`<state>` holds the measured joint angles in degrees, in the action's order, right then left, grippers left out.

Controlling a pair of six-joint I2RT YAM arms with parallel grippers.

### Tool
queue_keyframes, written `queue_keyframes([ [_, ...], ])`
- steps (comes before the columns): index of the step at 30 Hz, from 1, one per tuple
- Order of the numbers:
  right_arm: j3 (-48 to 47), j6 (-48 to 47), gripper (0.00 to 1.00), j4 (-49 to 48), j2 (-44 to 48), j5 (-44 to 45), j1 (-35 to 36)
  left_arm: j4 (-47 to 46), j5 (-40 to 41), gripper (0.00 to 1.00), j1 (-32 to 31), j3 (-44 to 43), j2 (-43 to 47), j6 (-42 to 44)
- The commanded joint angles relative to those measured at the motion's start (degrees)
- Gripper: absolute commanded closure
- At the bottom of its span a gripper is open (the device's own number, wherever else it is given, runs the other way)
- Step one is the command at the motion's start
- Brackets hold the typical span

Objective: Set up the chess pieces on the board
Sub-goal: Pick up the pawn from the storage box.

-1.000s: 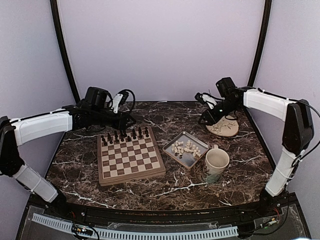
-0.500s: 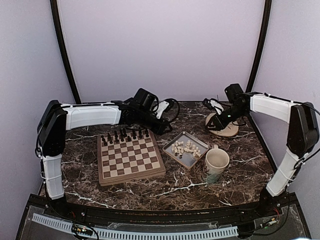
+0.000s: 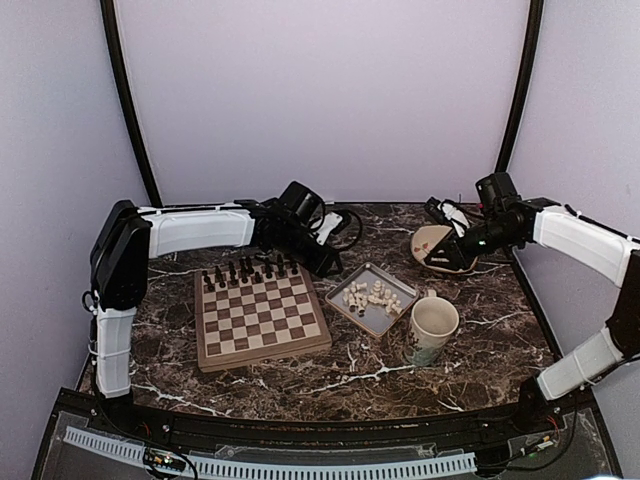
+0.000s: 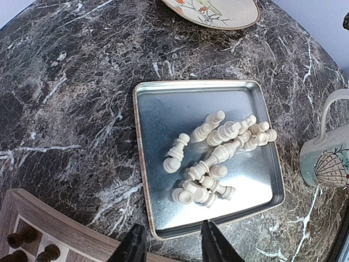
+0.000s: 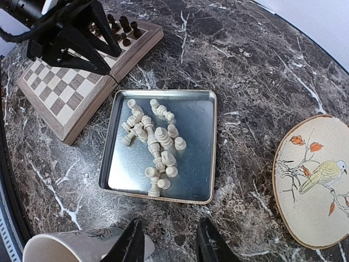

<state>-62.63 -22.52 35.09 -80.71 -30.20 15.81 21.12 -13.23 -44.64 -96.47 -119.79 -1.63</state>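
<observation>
Left gripper (image 4: 170,240): fingers apart, nothing between them, open and empty. It hangs above the table (image 4: 71,98) with its tips over the near rim of the grey metal tray (image 4: 139,164). The chess pieces (image 4: 215,158) lie just ahead of it and slightly to the view's right. They sit in a loose cream heap on the tray floor, most on their sides, some touching each other. None touches the gripper. A corner of the board (image 4: 32,215) sits behind and to the left of the tips, with a few dark chessmen (image 4: 22,240) standing on it. The mug (image 4: 327,158) is off to the right, beside the tray. The painted plate (image 4: 212,11) is farthest ahead, well past the tray.

Right gripper (image 5: 166,237): fingers also spread with nothing held, open. The mug rim is just left of its left finger, in the wrist view. The tray is straight ahead and a bit left, with the pieces scattered down its middle, clear of the gripper. The plate lies flat to the right, apart from the tips. The board is farther ahead to the left, touching the tray's corner or just beside it; I can't tell which. The left arm hangs over its dark-piece end.
</observation>
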Motion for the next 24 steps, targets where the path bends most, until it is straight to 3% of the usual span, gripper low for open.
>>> queue_keyframes([
  [1, 1.79, -0.90, 0.66, -2.46, 4.92, -0.94, -0.72, 4.31, 1.58, 0.64, -0.27, -1.83, 2.21, 0.37],
  [13, 10.53, 1.21, 0.64, -10.28, 10.57, -6.48, -1.48, 2.77, 4.26, 0.63, -0.36, 2.58, 6.09, -2.82],
  [19, 12.37, 3.31, 0.64, -13.39, 11.97, -5.61, -1.53, 4.80, 8.13, 0.61, -0.27, -1.28, 3.93, -2.03],
  [24, 13.93, 4.75, 0.64, -16.51, 12.12, -3.05, -1.49, 3.27, 2.58, 0.59, -0.36, -3.34, 0.19, 0.30],
])
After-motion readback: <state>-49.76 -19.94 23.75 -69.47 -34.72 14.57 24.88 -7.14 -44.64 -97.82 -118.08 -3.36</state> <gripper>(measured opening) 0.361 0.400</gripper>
